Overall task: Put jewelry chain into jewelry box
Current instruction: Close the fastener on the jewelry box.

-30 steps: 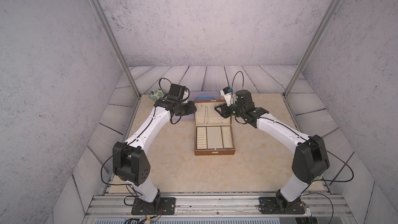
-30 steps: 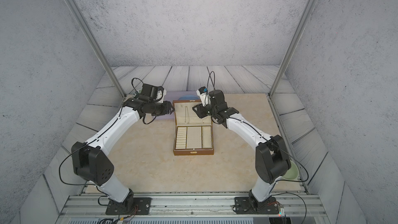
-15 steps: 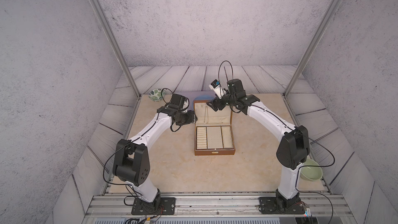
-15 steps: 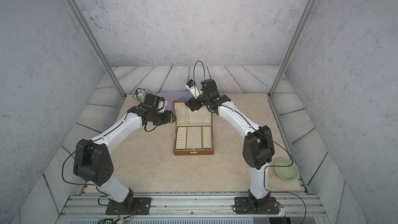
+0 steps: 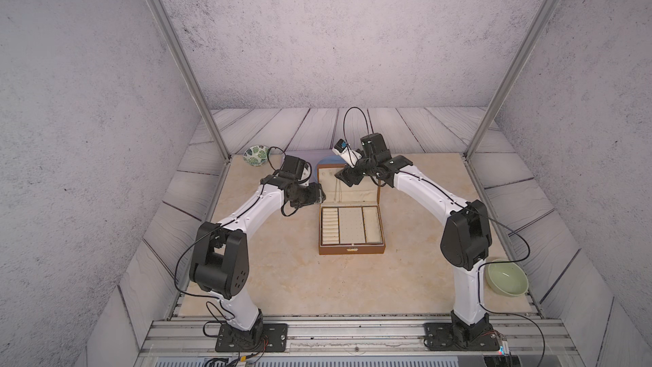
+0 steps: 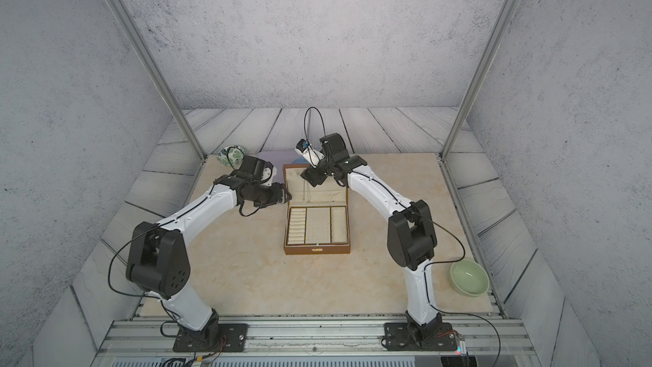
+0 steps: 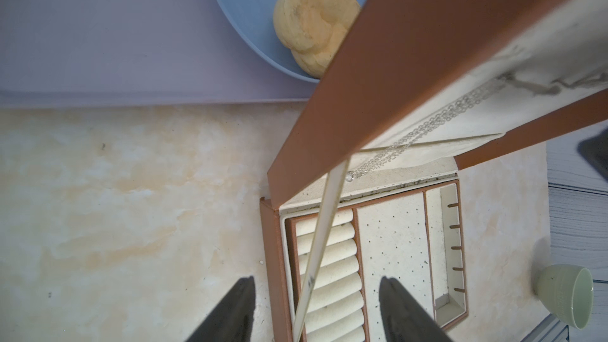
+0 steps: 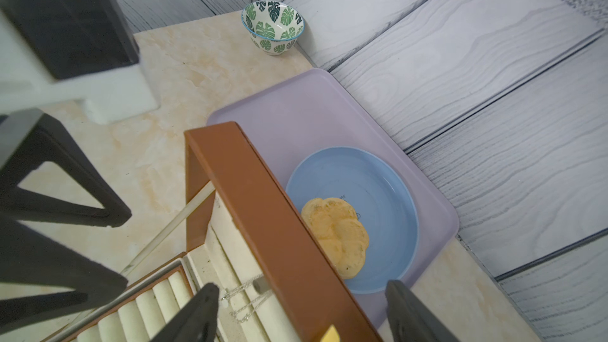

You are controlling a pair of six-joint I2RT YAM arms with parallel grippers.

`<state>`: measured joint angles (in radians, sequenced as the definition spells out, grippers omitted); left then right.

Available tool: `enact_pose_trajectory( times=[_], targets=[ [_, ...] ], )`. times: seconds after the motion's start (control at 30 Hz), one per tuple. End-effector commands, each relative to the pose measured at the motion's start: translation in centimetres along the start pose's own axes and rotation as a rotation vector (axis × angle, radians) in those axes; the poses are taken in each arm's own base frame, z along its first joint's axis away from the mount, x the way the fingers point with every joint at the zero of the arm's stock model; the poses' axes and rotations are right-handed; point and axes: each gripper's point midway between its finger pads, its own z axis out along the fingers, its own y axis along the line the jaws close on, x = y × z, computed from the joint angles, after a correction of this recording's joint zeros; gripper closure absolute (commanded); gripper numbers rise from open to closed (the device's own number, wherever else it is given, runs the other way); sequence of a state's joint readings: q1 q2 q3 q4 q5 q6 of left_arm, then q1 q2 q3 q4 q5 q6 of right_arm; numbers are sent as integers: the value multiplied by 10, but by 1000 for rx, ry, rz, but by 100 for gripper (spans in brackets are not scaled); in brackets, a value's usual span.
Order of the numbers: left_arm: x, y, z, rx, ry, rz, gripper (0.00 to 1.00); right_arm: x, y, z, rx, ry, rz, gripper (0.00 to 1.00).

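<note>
Seeing the jewelry chain [image 7: 427, 126] hang down the cream lining [image 5: 360, 185] of the jewelry box [image 5: 351, 249], toward the far edge of the worktop [image 5: 282, 277], we judge it light, limp, slippery: pinch near its pendant [image 7: 348, 176]. Left gripper [image 7: 316, 279] is part open and right gripper [image 8: 302, 284] open, both empty.

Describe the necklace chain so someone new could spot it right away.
Start at the brown jewelry box centred on the table, its lid standing open. Against the lid's cream lining hangs the jewelry chain: thin silvery links with a tiny pendant, unlike the ring rolls below.
</note>
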<state>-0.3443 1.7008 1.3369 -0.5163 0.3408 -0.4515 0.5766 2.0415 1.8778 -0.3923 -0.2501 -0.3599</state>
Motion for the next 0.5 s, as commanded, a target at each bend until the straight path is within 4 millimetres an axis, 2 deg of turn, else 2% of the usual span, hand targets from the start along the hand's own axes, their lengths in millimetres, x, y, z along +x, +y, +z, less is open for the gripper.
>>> enact_pose_trajectory(
  times=[0.0,0.47],
  targets=[
    [2,4,5,0,8,-5,35,12,1,12,23,55,-46,20],
    [2,4,6,4,9,-9,35,24,-3,26,119,118,-158,30]
  ],
)
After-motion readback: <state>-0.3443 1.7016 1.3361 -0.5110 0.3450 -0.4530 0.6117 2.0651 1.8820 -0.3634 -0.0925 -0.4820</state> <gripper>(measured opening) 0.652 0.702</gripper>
